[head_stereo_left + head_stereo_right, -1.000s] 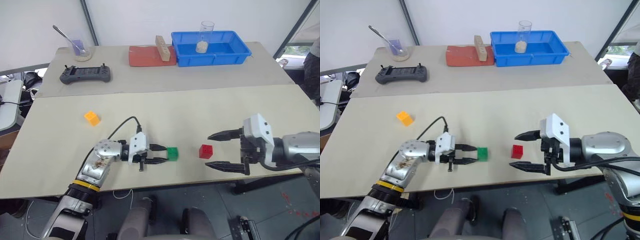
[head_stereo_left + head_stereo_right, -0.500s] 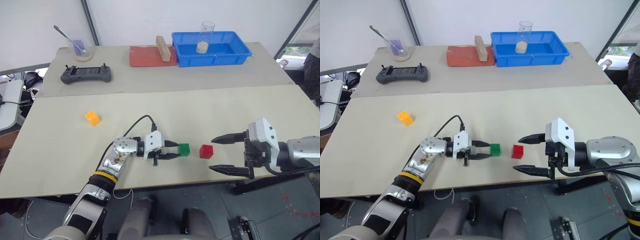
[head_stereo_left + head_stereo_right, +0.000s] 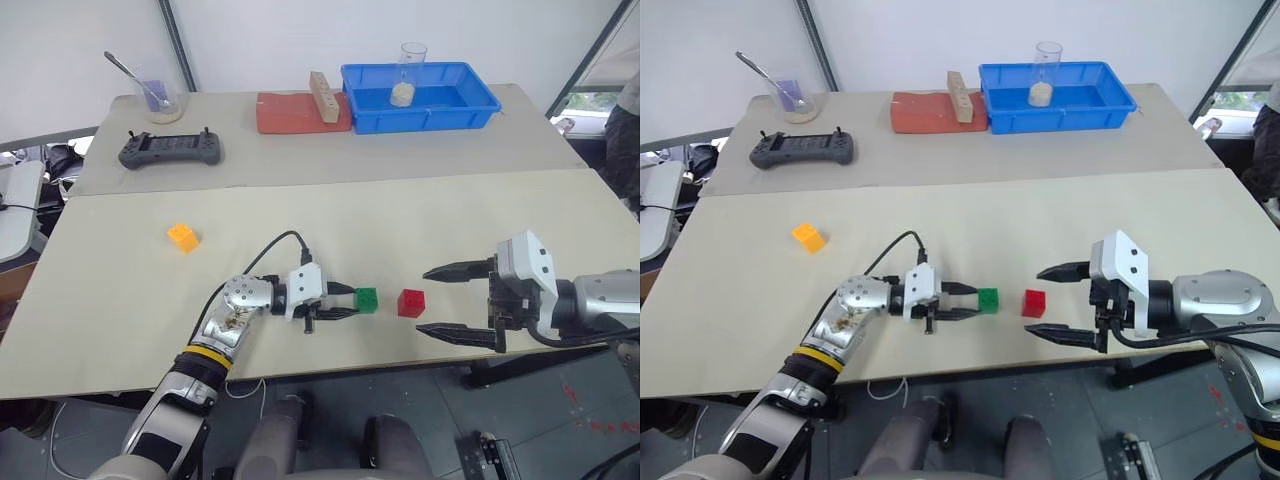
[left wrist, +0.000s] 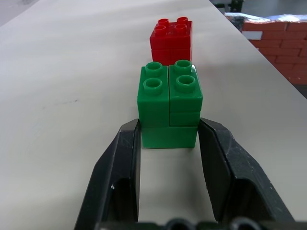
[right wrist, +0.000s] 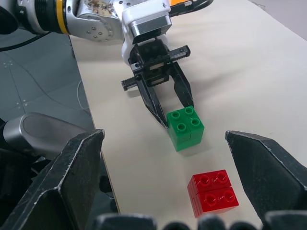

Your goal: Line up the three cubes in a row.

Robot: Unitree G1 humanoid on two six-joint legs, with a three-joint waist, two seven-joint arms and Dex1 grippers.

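On the near table, the green cube (image 3: 366, 299) sits with my left gripper (image 3: 354, 301) shut on it, a black finger (image 4: 122, 163) pressed to each side of its base. The red cube (image 3: 411, 302) rests on the table just to its right, with a small gap between them. In the left wrist view the green cube (image 4: 170, 103) sits in front of the red cube (image 4: 171, 40). My right gripper (image 3: 422, 300) hovers open just right of the red cube, touching nothing. The orange cube (image 3: 182, 236) lies alone at the left.
On the far table stand a blue tray (image 3: 478, 108) with a glass jar (image 3: 412, 70), a red board (image 3: 290, 112) with a wooden block (image 3: 322, 95), a grey controller (image 3: 170, 150) and a glass bowl with a spoon (image 3: 160, 100). The table's front edge is close to both grippers.
My left gripper has slid to the right with the green cube, bringing it close to the red cube. The right gripper has stayed open in place.
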